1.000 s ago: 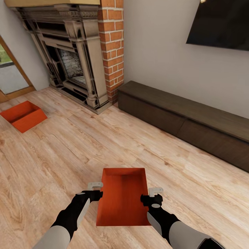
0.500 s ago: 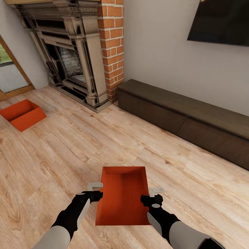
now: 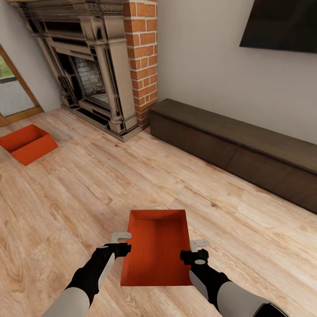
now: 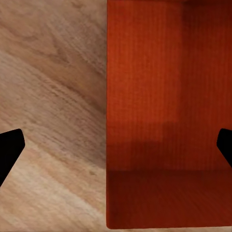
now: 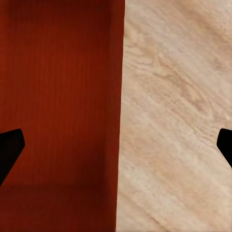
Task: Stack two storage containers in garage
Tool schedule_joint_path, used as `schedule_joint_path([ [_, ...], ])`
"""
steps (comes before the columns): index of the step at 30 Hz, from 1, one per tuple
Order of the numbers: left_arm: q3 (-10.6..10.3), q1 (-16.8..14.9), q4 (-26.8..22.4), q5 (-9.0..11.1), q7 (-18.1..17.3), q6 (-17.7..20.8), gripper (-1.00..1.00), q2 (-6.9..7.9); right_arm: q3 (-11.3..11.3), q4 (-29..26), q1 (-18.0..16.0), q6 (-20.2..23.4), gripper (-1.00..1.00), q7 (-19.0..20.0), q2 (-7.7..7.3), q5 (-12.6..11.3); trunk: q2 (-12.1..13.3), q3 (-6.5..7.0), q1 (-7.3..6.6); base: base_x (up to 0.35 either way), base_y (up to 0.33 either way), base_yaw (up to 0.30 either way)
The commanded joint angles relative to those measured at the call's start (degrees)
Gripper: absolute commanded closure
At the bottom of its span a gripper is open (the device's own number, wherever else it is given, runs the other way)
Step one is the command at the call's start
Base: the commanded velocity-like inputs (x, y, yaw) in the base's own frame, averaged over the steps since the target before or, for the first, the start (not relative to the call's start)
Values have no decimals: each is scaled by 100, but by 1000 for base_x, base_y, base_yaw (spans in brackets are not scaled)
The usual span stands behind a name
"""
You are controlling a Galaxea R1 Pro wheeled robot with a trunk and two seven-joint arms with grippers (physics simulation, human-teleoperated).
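One orange-red storage container [image 3: 156, 246] lies on the light wood plank floor of the living room, right in front of me. My left gripper [image 3: 125, 240] stands open astride its left long wall [image 4: 107, 121], one finger over the floor and one over the bin's inside. At the opposite long wall [image 5: 121, 116] my right gripper [image 3: 194, 245] is open too, straddling it the same way. The second storage container [image 3: 27, 143] rests on the planks far to the left, near the fireplace.
A brick fireplace [image 3: 105, 66] fills the back left corner. A long dark low cabinet [image 3: 237, 149] runs along the right wall under a dark screen [image 3: 281, 24]. A glazed door [image 3: 13, 94] is at the far left. Bare planks lie between the two bins.
The whole picture has slid slightly upward, floor, cabinet and both containers together, so the camera has moved. Both grippers remain open at the near container's walls.
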Motion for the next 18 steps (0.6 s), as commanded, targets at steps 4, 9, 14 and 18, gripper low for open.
schedule_joint_path([
  [4, 6, -1, -9, 3, 16, 31, -100, -3, 46, -2, -4, 9, -100, 170, 1, 73, -164, -76, 88, 0, 0, 0],
  [9, 7, -1, 6, 0, 16, 35, -100, -3, 45, -2, -4, 5, -100, 228, -5, 99, -364, -166, 198, 0, 0, 0],
  [14, 7, -1, 48, 2, 20, 42, -100, -10, 45, -2, -4, 2, -100, 235, -6, 102, -565, -256, 307, 0, 0, 0],
  [18, -7, 0, 271, 1, 28, 40, -100, -40, 45, -2, -4, -22, -100, 236, -11, 100, -725, -327, 395, 0, 0, 0],
])
